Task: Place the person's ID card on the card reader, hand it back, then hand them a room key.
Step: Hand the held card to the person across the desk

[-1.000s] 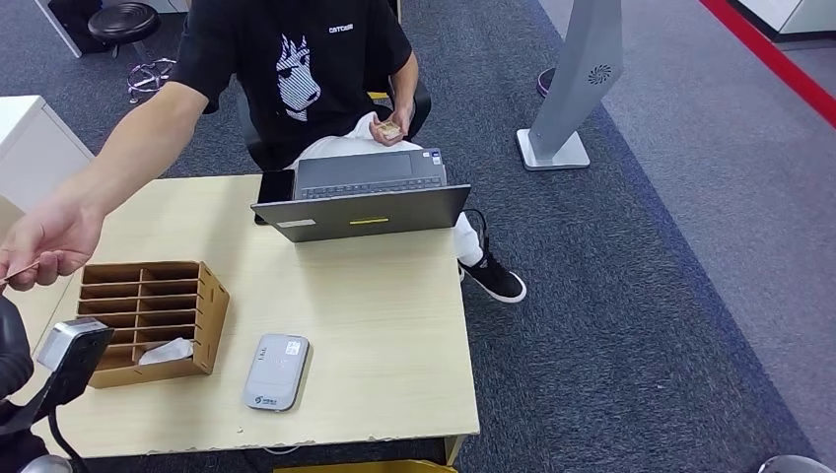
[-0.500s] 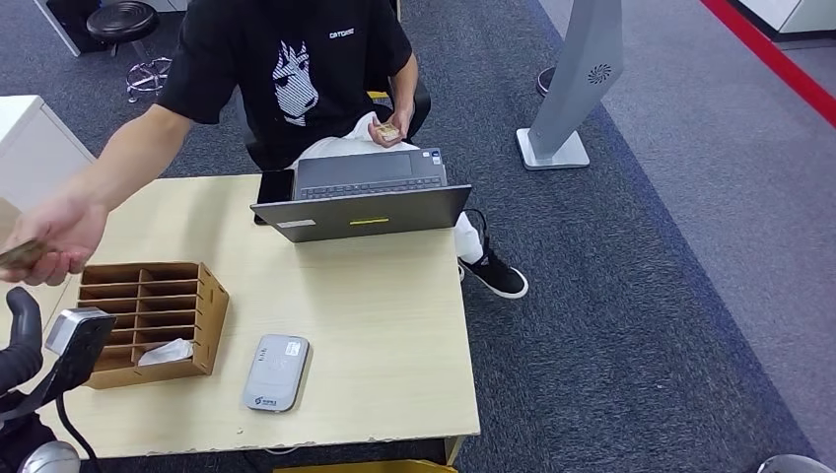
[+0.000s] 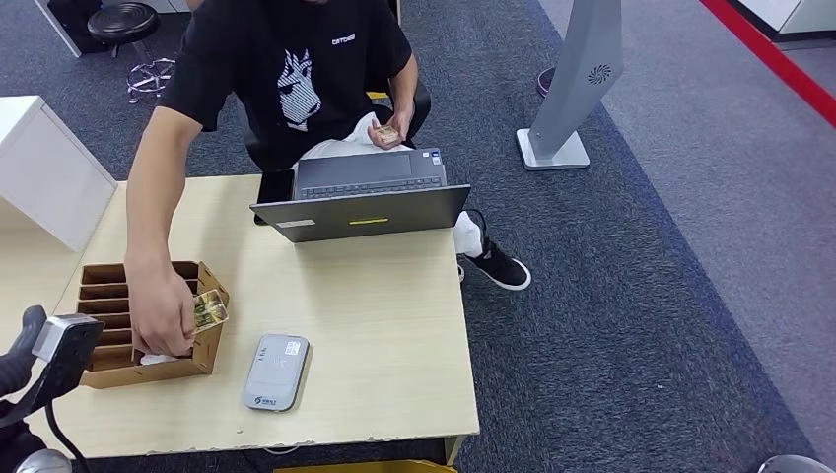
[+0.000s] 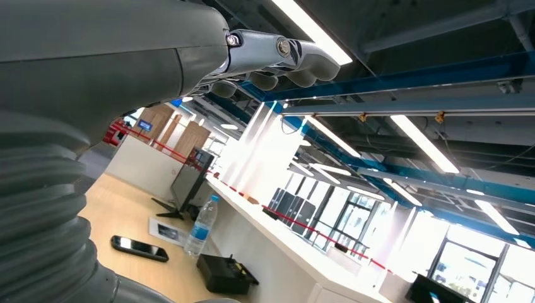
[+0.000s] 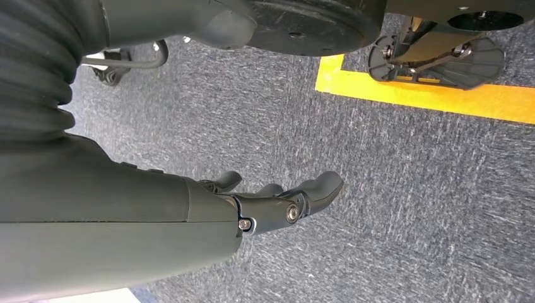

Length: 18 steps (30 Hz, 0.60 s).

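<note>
Card [image 3: 210,310], small and greenish, sits pinched in the person's hand [image 3: 163,320] over the brown slotted cardboard organizer [image 3: 209,296]. Both robot hands hold nothing: left hand [image 4: 277,60] raised with fingers loosely curled, right hand [image 5: 277,199] hanging slack above grey carpet [image 5: 410,189]. Beside the organizer lie a grey card reader [image 3: 276,371] and grey laptop [image 3: 361,202] on the pale wooden table [image 3: 384,315].

Grey ribbed wrist cover [image 5: 31,57], dark-fingered right hand [image 5: 277,202] with visible screws.
</note>
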Motion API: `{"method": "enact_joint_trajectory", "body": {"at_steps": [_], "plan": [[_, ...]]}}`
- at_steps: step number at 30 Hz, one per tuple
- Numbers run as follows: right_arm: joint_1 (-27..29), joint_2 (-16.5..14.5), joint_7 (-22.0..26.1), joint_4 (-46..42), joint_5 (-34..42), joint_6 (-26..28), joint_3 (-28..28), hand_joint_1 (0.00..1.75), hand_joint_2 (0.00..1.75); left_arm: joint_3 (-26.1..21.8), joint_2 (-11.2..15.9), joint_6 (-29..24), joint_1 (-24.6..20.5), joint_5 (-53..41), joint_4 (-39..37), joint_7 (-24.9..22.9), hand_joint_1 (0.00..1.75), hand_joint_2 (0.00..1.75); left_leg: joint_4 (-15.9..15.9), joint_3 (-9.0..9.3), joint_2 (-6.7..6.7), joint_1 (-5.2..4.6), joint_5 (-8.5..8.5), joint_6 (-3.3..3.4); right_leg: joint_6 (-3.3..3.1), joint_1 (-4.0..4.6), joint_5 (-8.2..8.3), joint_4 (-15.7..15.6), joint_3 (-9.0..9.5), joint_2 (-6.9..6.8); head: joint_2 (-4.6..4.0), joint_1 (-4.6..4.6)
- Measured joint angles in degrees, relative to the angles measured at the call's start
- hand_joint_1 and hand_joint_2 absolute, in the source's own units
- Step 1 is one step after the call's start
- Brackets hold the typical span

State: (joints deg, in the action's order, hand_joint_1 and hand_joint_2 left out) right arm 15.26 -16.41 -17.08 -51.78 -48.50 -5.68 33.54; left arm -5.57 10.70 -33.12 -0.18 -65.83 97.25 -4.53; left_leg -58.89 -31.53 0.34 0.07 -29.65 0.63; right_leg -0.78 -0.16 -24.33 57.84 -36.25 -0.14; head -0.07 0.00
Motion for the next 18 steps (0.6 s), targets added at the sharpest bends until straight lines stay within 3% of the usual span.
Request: {"method": "enact_joint_trajectory", "body": {"at_steps": [9,18], "plan": [[0.3,0.0,-3.0,-0.8,4.2,0.0,-0.7,0.0,1.75,-5.5,-1.0,-0.6,5.6,1.8,3.2,-0.9,0.0,1.75,0.0,0.0,0.03,0.0,-0.02,0.0,0.0,0.0,-0.01,0.0,-0.01,0.05,0.01,0.01],[3.0,-0.2,-6.0,-3.6,7.5,0.0,-3.8,0.0,1.75,-21.0,-6.7,1.9,12.4,5.1,7.9,4.7,0.0,1.75,0.0,-0.02,0.01,0.0,-0.09,-0.02,0.12,0.0,-0.12,0.0,0.01,0.04,-0.01,-0.02]]}}
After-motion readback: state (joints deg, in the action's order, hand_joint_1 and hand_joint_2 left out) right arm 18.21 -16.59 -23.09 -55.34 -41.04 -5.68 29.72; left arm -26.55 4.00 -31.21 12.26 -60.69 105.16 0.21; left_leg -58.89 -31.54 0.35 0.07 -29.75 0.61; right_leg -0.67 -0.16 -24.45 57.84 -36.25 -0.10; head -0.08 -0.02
